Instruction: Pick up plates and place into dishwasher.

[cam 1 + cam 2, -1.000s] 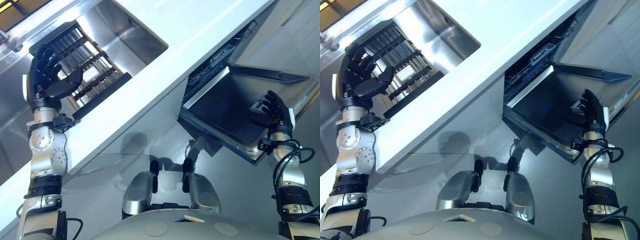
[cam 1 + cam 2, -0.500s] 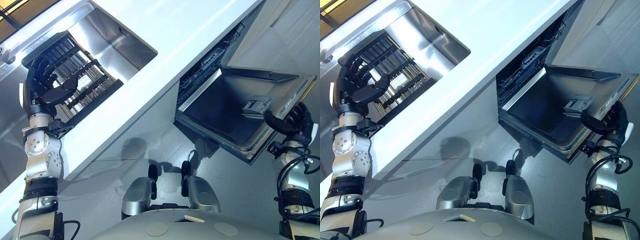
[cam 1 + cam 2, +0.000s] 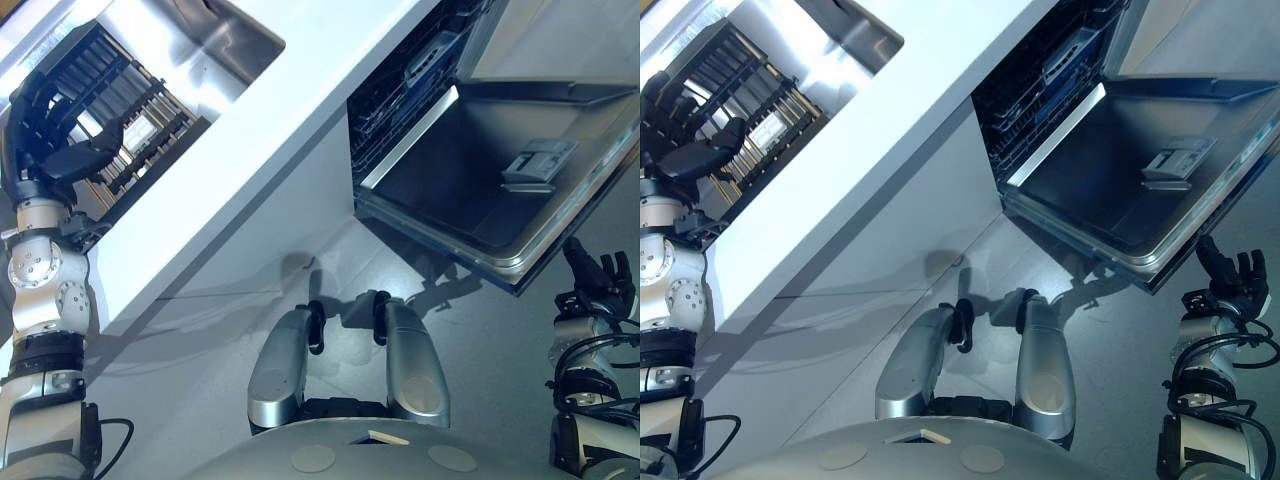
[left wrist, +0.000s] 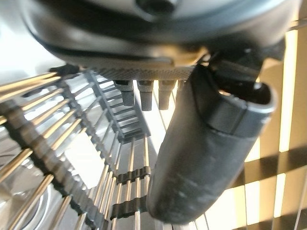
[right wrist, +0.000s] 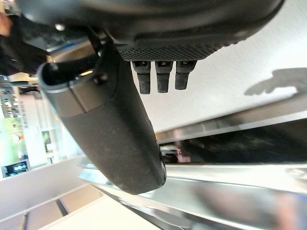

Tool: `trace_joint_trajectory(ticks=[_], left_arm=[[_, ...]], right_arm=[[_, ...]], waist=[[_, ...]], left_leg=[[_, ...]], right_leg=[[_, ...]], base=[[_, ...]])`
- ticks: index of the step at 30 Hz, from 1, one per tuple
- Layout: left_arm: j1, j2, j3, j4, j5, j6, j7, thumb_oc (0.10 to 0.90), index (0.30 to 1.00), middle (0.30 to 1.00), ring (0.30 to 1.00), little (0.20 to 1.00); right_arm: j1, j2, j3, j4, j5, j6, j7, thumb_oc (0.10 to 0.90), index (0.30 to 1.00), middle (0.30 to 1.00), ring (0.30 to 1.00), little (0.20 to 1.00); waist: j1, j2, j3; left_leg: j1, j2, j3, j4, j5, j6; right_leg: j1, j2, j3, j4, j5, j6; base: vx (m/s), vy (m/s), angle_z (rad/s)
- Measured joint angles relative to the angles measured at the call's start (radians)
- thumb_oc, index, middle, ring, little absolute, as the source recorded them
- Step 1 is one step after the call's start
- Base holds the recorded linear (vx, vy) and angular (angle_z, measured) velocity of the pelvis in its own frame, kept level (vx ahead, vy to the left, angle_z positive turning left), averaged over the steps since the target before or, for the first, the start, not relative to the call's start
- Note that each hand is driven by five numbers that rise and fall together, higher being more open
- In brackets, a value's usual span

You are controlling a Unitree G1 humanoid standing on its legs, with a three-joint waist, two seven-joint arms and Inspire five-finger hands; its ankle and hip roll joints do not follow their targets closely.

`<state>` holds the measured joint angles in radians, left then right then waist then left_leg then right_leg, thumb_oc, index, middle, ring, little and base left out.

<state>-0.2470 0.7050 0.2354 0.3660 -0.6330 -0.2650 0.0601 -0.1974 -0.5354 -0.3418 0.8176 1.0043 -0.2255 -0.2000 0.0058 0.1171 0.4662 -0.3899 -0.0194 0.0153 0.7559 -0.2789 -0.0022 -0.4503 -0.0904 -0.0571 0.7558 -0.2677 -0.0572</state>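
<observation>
Left eye view is showing the white bench crossing diagonally, the dishwasher door hanging open at three o'clock, and the dish rack at ten o'clock. No plate is visible. The left hand is hovering relaxed, holding nothing, over the rack; it should reach between the tines squarely. The right hand is moving spread, empty, below the door's edge.

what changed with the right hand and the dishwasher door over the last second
The right hand went from the inner face of the steel-lined dishwasher door to its front edge, then dropped below it, apart from it, fingers straight. The door looks lowered further, though the camera also shifted. The left hand stayed raised and open by the black wire dish rack in the steel sink.
</observation>
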Motion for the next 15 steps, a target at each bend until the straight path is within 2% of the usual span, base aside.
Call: trace_joint_trajectory(ticks=[2, 4, 8, 12, 15], left_arm=[[-0.013, 0.008, -0.004, -0.014, -0.006, -0.005, 0.004, 0.800, 0.900, 0.900, 0.900, 0.900], [-0.013, 0.005, -0.004, -0.025, -0.008, -0.007, 0.009, 0.800, 0.900, 0.900, 0.900, 0.900], [-0.022, 0.027, -0.005, -0.074, -0.015, -0.007, 0.026, 0.800, 0.900, 0.900, 0.900, 0.900], [0.006, 0.034, 0.014, -0.087, -0.014, -0.007, 0.033, 0.800, 0.900, 0.900, 0.900, 0.900], [0.044, 0.034, 0.052, -0.068, -0.014, -0.008, 0.032, 0.800, 0.900, 0.900, 0.900, 0.900]], right_arm=[[-0.015, -0.007, -0.016, 0.003, 0.056, -0.011, 0.038, 0.800, 0.900, 0.900, 0.900, 0.900], [-0.023, -0.023, -0.015, 0.007, 0.099, 0.003, 0.082, 0.800, 0.900, 0.900, 0.900, 0.900], [-0.043, -0.035, -0.016, 0.034, 0.207, 0.021, 0.190, 0.800, 0.900, 0.900, 0.900, 0.900], [-0.009, -0.035, -0.016, -0.003, 0.328, 0.079, 0.392, 0.800, 0.900, 0.900, 0.900, 0.900], [0.080, -0.040, 0.000, -0.106, 0.393, 0.144, 0.570, 0.800, 0.900, 0.900, 0.900, 0.900]], waist=[[0.005, -0.002, 0.006], [-0.009, 0.011, 0.007], [-0.005, 0.016, 0.008], [-0.006, 0.023, 0.009], [-0.006, 0.030, 0.012]], left_leg=[[-0.014, -0.033, 0.004, -0.007, 0.003, 0.000], [-0.036, -0.035, 0.003, 0.009, 0.000, 0.002], [-0.093, -0.038, -0.002, 0.044, -0.001, 0.000], [-0.109, -0.052, -0.019, 0.042, 0.004, 0.000], [-0.115, -0.051, -0.023, 0.025, 0.008, -0.009]], right_leg=[[-0.040, -0.008, 0.024, 0.068, -0.026, 0.019], [-0.053, -0.016, 0.016, 0.073, -0.026, 0.023], [-0.103, -0.023, 0.006, 0.100, -0.025, 0.024], [-0.122, -0.040, -0.010, 0.105, -0.025, 0.024], [-0.135, -0.052, -0.028, 0.097, -0.022, 0.019]], base=[[-0.04, 0.129, -0.14], [-0.05, 0.146, 0.00], [-0.05, 0.138, 0.05], [-0.05, 0.089, -0.03], [-0.08, 0.067, -0.14]])
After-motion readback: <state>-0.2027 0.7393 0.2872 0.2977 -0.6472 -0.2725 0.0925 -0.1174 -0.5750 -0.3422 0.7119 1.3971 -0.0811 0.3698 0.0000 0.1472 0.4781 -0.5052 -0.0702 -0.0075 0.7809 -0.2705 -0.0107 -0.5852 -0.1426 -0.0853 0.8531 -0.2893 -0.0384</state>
